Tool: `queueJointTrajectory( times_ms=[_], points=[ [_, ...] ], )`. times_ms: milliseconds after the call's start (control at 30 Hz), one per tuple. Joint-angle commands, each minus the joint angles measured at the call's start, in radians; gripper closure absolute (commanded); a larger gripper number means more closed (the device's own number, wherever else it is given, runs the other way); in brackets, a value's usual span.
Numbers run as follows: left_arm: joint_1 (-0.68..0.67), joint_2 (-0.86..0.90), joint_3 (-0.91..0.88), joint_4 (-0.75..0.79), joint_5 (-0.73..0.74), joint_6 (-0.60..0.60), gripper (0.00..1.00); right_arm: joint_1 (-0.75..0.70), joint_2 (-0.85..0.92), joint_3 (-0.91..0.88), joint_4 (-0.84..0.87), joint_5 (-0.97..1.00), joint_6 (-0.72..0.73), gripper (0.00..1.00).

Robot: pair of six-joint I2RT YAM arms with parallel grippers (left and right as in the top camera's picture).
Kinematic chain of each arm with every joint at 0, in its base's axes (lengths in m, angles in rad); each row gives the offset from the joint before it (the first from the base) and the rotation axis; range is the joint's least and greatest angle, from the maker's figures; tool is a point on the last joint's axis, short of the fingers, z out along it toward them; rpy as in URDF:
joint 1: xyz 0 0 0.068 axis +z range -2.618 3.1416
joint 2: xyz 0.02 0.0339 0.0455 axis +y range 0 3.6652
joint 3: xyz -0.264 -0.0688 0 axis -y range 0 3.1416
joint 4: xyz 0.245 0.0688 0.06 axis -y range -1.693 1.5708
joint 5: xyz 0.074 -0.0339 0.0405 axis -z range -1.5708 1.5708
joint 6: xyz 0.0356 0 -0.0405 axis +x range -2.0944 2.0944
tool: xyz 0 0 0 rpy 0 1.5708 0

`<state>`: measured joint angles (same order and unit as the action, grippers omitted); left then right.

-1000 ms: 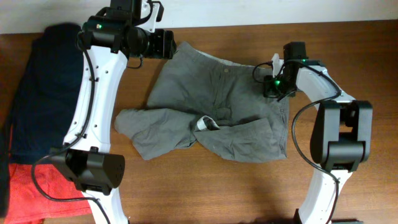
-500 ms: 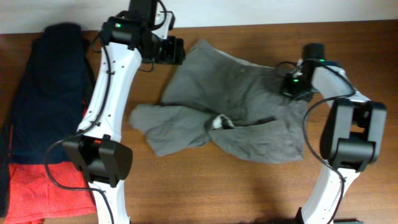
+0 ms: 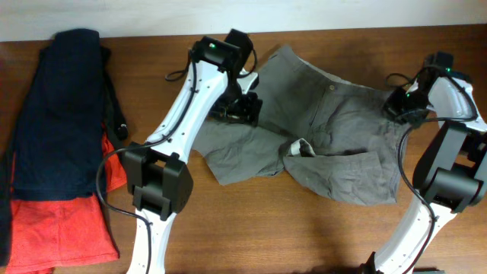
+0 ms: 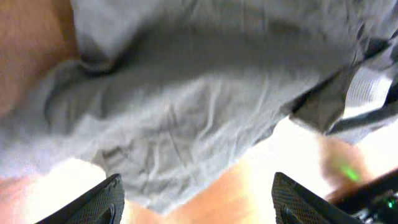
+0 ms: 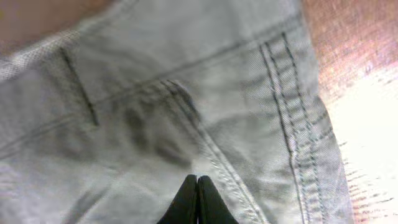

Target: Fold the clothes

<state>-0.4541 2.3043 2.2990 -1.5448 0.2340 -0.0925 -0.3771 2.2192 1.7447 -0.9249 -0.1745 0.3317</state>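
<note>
The grey-khaki shorts (image 3: 335,129) lie spread on the wooden table (image 3: 251,228), waistband towards the back, with a small white label (image 3: 300,146) turned up at the crotch. My left gripper (image 3: 245,109) hovers over the shorts' left leg. In the left wrist view its fingers (image 4: 196,190) are wide open with crumpled grey cloth (image 4: 186,106) between and beyond them. My right gripper (image 3: 400,106) is at the shorts' right waistband side. In the right wrist view its fingers (image 5: 197,186) are shut on a pinched ridge of the stitched cloth (image 5: 236,93).
A dark navy garment (image 3: 65,114) lies at the far left with an orange-red garment (image 3: 53,228) under and in front of it. The table's back edge meets a white wall (image 3: 342,11).
The shorts have slid to the right with my right gripper. My left gripper has left the waistband's left corner and moved forward and right over the left leg.
</note>
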Motion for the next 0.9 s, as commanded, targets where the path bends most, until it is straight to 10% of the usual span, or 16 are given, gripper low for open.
queueJointTrajectory(
  times_ms=[0,367,600,867],
  points=[
    [0.003,0.004,-0.005,-0.087,-0.014,0.026,0.24,0.017,0.009,0.019,-0.006,-0.006,-0.013,0.95],
    [-0.038,0.004,-0.254,-0.021,-0.014,0.025,0.39,0.019,0.009,0.019,0.0,-0.019,-0.056,0.96],
    [-0.035,0.004,-0.465,0.124,-0.029,0.012,0.98,0.019,0.009,0.019,0.002,-0.03,-0.073,0.96],
    [0.022,0.004,-0.651,0.166,-0.1,-0.054,0.99,0.019,0.009,0.019,0.005,-0.036,-0.092,0.95]
  ],
)
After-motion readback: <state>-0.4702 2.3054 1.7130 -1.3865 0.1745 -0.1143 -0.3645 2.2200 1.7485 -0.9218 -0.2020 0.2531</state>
